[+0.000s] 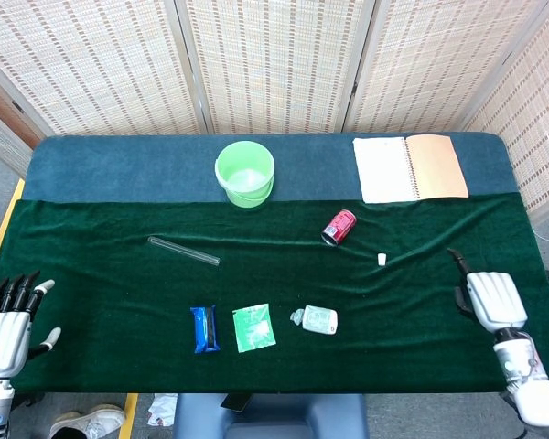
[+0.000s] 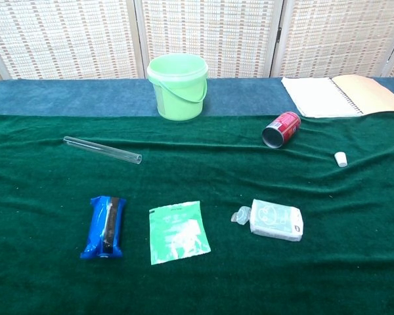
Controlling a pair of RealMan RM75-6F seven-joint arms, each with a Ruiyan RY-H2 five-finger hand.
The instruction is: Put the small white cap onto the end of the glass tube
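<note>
The clear glass tube (image 1: pixel 183 251) lies flat on the green cloth, left of centre; the chest view shows the tube (image 2: pixel 102 149) too. The small white cap (image 1: pixel 382 260) sits alone on the cloth to the right, and the cap (image 2: pixel 341 159) is near the right edge of the chest view. My right hand (image 1: pixel 492 297) hovers over the cloth's right end, to the right of the cap and nearer the front edge, holding nothing. My left hand (image 1: pixel 7 334) stays over the table's front left corner, fingers apart and empty. Neither hand shows in the chest view.
A green bucket (image 1: pixel 245 172) stands at the back centre and an open notebook (image 1: pixel 410 167) at the back right. A red can (image 1: pixel 339 227) lies just left of the cap. A blue packet (image 1: pixel 204 328), green sachet (image 1: pixel 253 327) and white tissue pack (image 1: pixel 318 319) line the front.
</note>
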